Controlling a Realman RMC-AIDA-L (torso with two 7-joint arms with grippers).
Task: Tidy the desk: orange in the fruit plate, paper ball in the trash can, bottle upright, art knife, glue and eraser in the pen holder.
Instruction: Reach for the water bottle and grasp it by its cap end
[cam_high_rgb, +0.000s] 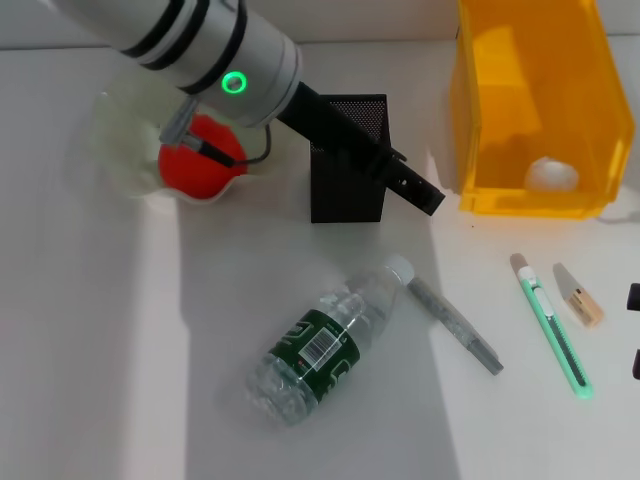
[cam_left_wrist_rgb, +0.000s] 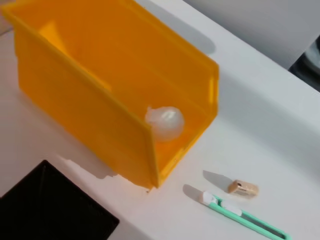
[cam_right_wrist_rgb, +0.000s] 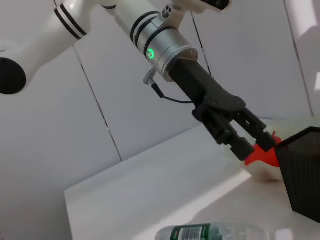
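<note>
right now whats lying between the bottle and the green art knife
In the head view, a grey stick, probably the glue, lies alone on the table between the bottle and the art knife, touching neither.

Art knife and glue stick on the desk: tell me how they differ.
The art knife is green with a pale tip; the glue stick is grey. The art knife looks about as thick as the glue stick. The art knife lies beside the eraser, while the glue stick lies next to the cap of the fallen bottle. Both lie flat, slanted the same way, outside the pen holder.
</note>
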